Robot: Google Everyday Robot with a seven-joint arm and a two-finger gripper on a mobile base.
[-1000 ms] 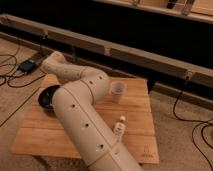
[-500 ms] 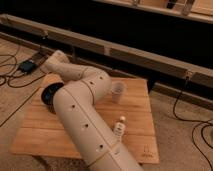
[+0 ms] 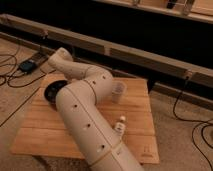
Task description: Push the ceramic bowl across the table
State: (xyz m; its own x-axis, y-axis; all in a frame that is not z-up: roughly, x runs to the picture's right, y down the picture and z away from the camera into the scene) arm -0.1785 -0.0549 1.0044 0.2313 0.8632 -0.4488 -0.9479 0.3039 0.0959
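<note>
The bowl [image 3: 52, 91] is near the far left corner of the table [image 3: 45, 130]. The arm [image 3: 85, 115] hides the gripper, which moves the bowl; its opening cannot be told. A cup [image 3: 118, 92] stands right of the bowl, a small bottle [image 3: 120, 125] nearer

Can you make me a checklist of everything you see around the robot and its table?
Surface: wooden table, light plank top.
Job's things: ceramic bowl, black, near the table's left edge, partly behind the arm.
Clutter: translucent cup upright near the far edge; small bottle beside the arm.
Tool: hidden behind the arm, which moves the bowl.
Cables: cords on the floor right; a black box with wires left.
Surroundings: dark wall, long rail behind.
</note>
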